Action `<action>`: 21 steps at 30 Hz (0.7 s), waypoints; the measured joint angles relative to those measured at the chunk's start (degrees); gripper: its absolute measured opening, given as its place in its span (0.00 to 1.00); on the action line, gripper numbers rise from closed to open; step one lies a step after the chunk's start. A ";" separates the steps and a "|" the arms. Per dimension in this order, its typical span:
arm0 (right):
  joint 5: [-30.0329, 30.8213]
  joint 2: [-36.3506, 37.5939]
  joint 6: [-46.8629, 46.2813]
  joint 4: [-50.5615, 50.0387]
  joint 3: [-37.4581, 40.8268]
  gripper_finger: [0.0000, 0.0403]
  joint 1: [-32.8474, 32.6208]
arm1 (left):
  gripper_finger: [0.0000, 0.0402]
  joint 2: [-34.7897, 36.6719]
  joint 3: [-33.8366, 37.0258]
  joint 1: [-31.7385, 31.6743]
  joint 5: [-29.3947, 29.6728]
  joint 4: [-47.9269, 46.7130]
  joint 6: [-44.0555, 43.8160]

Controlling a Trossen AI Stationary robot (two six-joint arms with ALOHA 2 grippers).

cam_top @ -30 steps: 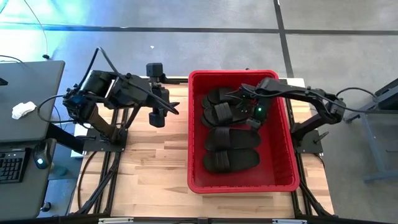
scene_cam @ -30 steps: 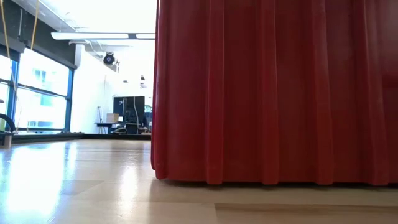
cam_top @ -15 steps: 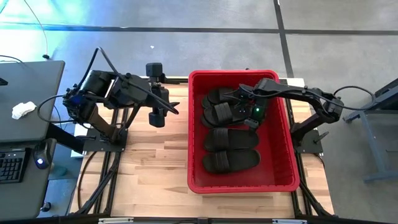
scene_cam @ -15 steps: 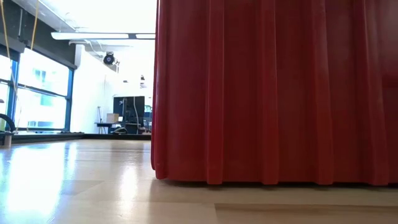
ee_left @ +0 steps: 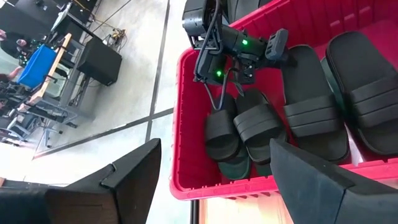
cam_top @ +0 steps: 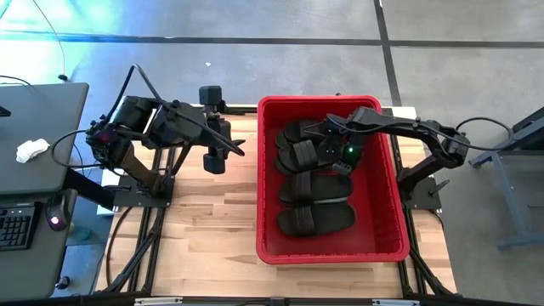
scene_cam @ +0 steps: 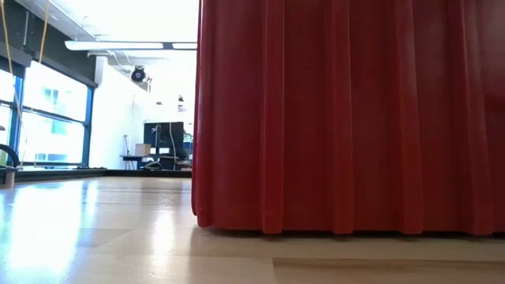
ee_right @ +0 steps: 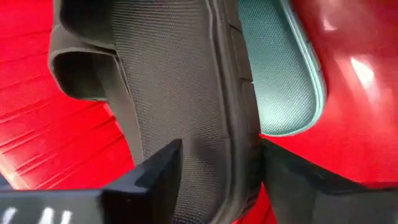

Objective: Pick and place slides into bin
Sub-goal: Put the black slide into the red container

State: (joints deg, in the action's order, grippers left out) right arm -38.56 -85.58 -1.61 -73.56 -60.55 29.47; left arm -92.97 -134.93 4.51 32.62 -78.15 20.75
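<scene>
The red bin (cam_top: 327,100) stands on the table's right half; its wall fills the low view (scene_cam: 347,118). Several black slides lie in it (cam_top: 316,189) (cam_top: 316,219) (cam_top: 297,132). My right gripper (cam_top: 331,146) reaches into the bin's far part and is opening around a black slide (ee_right: 186,93). A green slide (ee_right: 280,74) lies under that one on the bin floor. My left gripper (cam_top: 231,146) hangs open and empty above the table, left of the bin. My right gripper has the black slide's side edge (ee_right: 239,155) between its two open fingers, one finger on the textured footbed (ee_right: 165,165) side and one on the sole side (ee_right: 273,171). The slide is tilted on edge inside the bin, above the green slide. Whether its far end rests on anything is hidden.
The bin's walls close in my right gripper on the far and right sides. Bare wooden table (cam_top: 204,221) lies left of the bin and in front of it. A desk with a keyboard and a white cloth (cam_top: 32,150) stands beyond the table's left edge.
My right gripper has shifted slightly toward the table's left inside the bin, now opening around the black slide.
</scene>
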 joint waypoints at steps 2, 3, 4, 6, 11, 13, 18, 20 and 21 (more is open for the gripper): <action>0.46 0.00 -0.31 0.02 0.00 0.50 0.00 | 0.70 0.00 0.00 0.00 0.00 -0.02 -0.02; 1.28 0.00 -1.03 0.00 0.00 0.50 0.00 | 0.70 0.00 0.00 0.00 -0.01 -0.02 0.00; 2.54 0.00 -1.24 0.00 0.00 0.51 0.00 | 0.70 0.00 0.00 0.00 -0.02 -0.02 -0.02; 5.13 0.00 -1.37 -0.03 0.00 0.51 0.00 | 0.70 0.00 0.00 0.00 0.00 -0.07 -0.02; 5.96 0.02 -1.13 -0.94 -0.16 0.51 0.00 | 0.70 -0.15 0.00 0.00 0.00 -0.53 -0.02; 5.98 0.04 -1.13 -1.04 -0.20 0.51 0.00 | 0.70 -0.49 0.00 -0.02 0.00 -0.62 -0.02; 5.99 0.18 -0.98 -1.38 -0.20 0.51 0.00 | 0.70 -1.59 -0.01 0.00 0.00 -1.85 -0.02; 5.93 0.64 -0.88 -1.40 -0.20 0.51 0.00 | 0.70 -2.44 0.04 0.00 0.08 -2.20 -0.04; 5.75 1.00 -0.73 -1.40 -0.20 0.51 0.00 | 0.70 -2.74 0.04 0.00 0.37 -2.10 -0.04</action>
State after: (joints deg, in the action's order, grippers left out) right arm -32.81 -84.58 -2.34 -74.96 -60.75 29.47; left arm -95.71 -134.89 4.51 32.99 -80.25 20.72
